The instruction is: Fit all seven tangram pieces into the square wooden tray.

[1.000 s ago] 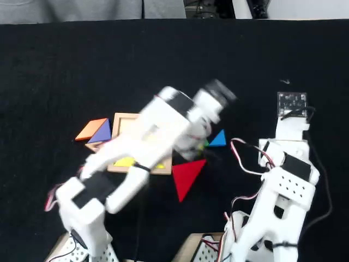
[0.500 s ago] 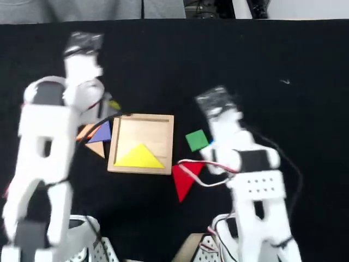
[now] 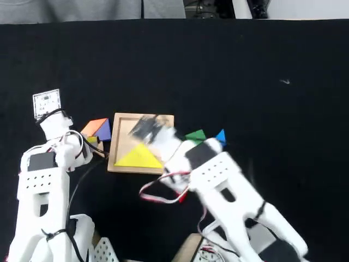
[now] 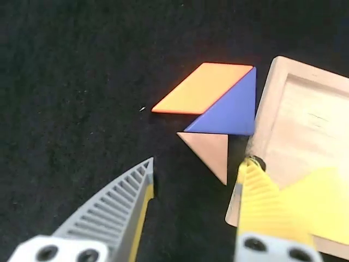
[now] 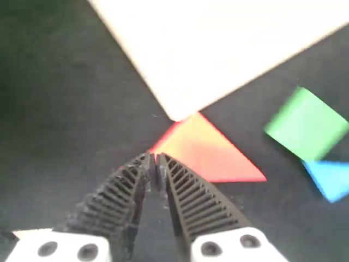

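Your right gripper (image 5: 156,160) is clenched on nothing, its tips at one corner of the red triangle (image 5: 212,153), which lies at a corner of the tray (image 5: 229,43). Past that, the green square (image 5: 306,124) and blue triangle (image 5: 330,180) sit just beside each other. Your left gripper (image 4: 198,164) hangs spread wide, with the tan triangle (image 4: 211,148) seen between its fingertips. The purple triangle (image 4: 232,112) and orange parallelogram (image 4: 202,90) lie beyond it, edge to edge, left of the tray. The yellow triangle (image 3: 139,157) lies inside the tray.

Yellow triangle (image 3: 139,157) flat in wooden tray (image 3: 123,124) — orange (image 4: 202,87), violet (image 4: 229,112), tan (image 4: 210,153) pieces left; red (image 5: 204,150), green (image 5: 306,124), blue (image 5: 330,177) right
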